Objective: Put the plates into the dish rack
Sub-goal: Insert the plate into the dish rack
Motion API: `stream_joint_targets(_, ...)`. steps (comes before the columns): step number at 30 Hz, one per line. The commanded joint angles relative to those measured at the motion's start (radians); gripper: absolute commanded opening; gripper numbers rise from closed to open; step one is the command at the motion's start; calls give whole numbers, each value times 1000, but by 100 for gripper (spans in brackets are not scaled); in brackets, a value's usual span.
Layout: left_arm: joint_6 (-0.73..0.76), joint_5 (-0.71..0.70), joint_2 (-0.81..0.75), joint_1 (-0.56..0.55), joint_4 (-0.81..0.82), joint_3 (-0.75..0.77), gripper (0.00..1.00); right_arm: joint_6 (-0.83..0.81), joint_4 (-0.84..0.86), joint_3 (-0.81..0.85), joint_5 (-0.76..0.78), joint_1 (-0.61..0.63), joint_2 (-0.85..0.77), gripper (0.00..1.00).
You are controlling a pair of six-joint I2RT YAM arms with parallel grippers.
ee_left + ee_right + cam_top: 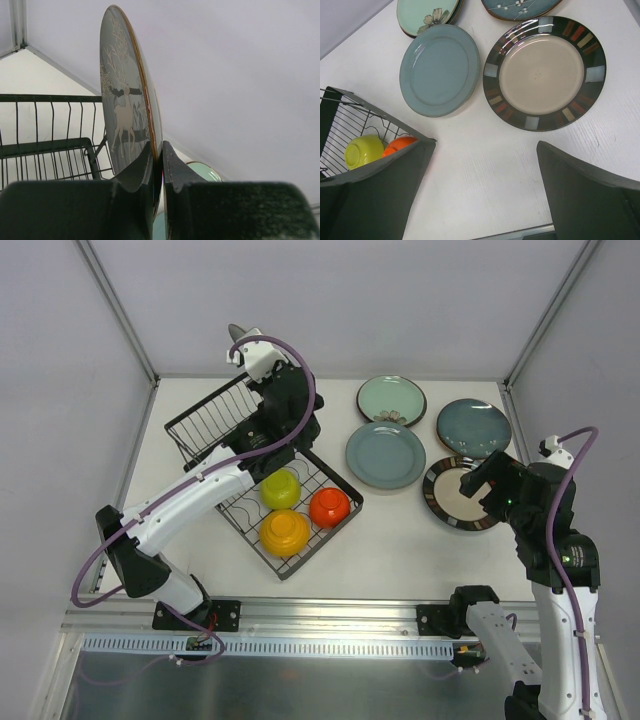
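Observation:
My left gripper (159, 155) is shut on the lower rim of a dark grey plate (122, 100) with a white deer pattern, held upright on edge. In the top view that plate (238, 338) hangs over the far end of the black wire dish rack (205, 420), edge-on above the left gripper (250, 358). Flat on the table lie a mint green plate (391, 400), a grey-blue plate (386, 455), a dark teal plate (473, 427) and a beige plate with a dark striped rim (445, 502). My right gripper (485, 147) hovers open and holds nothing, near that striped plate (545, 72).
The rack's lower basket holds a yellow-green bowl (281, 488), an orange-red bowl (330, 507) and a yellow-orange bowl (285, 532). The rack's corner (350, 112) lies left of the right gripper. White walls enclose the table at the back and sides.

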Motion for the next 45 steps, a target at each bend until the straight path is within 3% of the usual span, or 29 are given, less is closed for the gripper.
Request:
stream_joint_targets(1,-31,8,-49,13,123,22,0,-19,30,2,4,6,-2,100)
stream_joint_targets(45,-100,-16,-5,45,120,-71,0,-21,40,-19,-5,12,4,100)
